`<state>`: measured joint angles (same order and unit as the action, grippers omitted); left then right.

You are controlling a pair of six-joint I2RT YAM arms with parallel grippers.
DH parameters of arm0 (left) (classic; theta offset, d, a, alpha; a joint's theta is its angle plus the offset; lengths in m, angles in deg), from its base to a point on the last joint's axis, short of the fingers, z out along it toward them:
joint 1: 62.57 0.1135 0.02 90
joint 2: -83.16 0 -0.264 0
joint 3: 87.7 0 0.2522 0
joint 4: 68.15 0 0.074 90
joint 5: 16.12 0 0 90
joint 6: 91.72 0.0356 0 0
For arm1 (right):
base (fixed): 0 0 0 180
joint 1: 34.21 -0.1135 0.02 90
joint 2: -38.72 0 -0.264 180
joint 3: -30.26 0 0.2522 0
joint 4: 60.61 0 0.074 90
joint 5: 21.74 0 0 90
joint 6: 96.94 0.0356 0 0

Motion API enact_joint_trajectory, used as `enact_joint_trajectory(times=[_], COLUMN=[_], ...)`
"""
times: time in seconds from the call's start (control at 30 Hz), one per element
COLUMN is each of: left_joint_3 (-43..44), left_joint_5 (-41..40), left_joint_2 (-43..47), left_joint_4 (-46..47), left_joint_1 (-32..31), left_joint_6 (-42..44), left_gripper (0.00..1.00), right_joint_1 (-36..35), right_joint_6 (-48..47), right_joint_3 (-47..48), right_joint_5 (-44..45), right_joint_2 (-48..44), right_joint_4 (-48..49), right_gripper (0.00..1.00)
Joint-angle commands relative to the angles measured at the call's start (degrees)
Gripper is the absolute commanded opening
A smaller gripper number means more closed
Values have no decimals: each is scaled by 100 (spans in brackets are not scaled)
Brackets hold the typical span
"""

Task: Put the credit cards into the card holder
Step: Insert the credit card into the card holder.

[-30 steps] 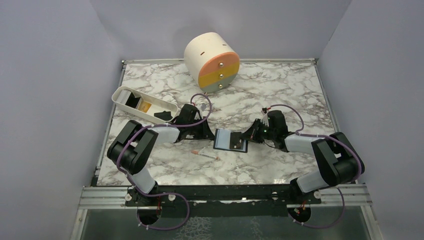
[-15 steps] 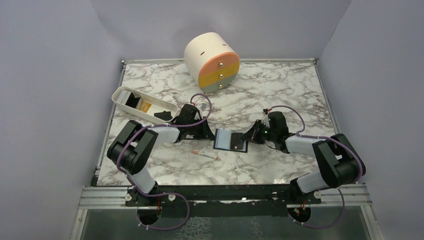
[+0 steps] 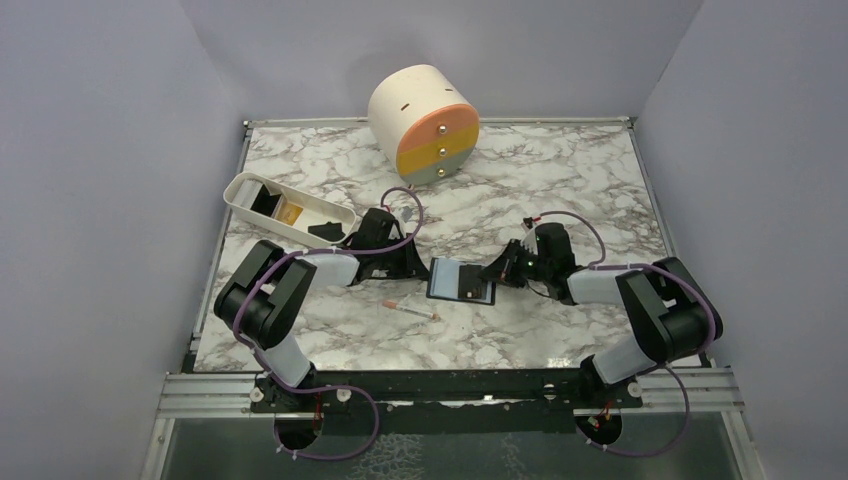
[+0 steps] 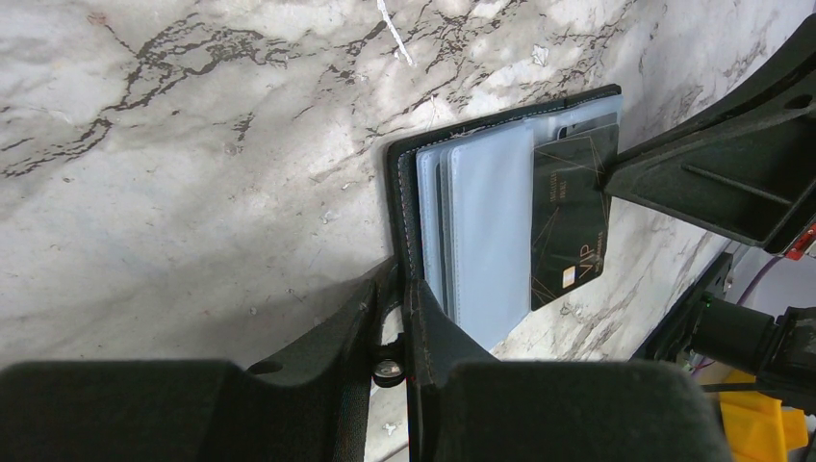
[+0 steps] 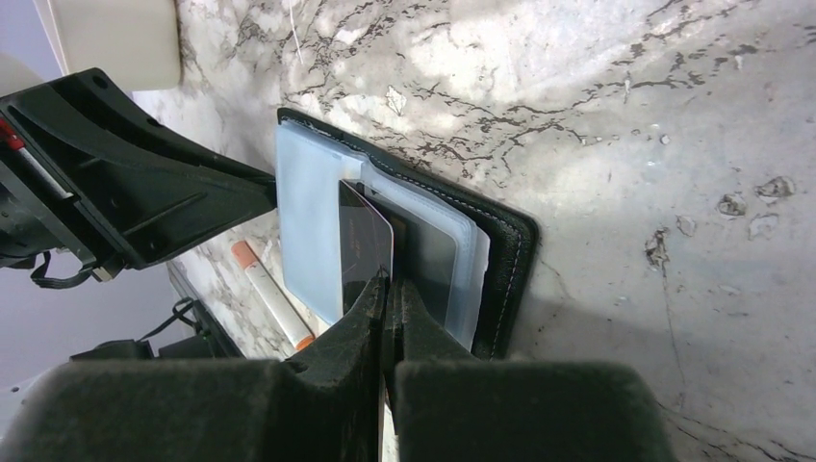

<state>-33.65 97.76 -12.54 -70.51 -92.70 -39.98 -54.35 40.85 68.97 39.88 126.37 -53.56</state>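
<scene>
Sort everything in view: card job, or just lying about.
Job: open black bifold card holder; black gold-lined plastic card; orange-yellow plastic card; left end effector; right end effector.
Lying about: oblong white tray; thin white-and-pink stick; round cream drawer box.

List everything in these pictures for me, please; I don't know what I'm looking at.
card holder: one, black with clear sleeves, lying open mid-table.
dark card: one, black with gold lines, partly inside a sleeve.
orange-yellow card: one, in the tray.
white tray: one, rear left, also holding dark pieces I cannot identify.
round drawer box: one, cream with pink, yellow and grey-green drawers, at the rear.
stick: one, white with orange ends, in front of the holder.
table: one, marbled.
left gripper: black, clamped on the holder's edge.
right gripper: black, pinching the dark card.
</scene>
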Motion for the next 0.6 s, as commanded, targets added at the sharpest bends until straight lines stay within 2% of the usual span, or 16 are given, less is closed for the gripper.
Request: enact_joint_trajectory(times=[0.0,0.57], left_joint_3=[-152,-414], left_joint_5=[-81,13], left_joint_2=[-25,65], left_joint_4=[-77,291], left_joint_1=[-66,-124], left_joint_6=[48,-443], left_gripper=[0,0], right_joint_1=[10,12], right_joint_6=[-33,417], right_joint_3=[20,-251], right_joint_5=[-158,217], right_joint_2=[155,204], right_joint_4=[254,1061], right_gripper=[1,1])
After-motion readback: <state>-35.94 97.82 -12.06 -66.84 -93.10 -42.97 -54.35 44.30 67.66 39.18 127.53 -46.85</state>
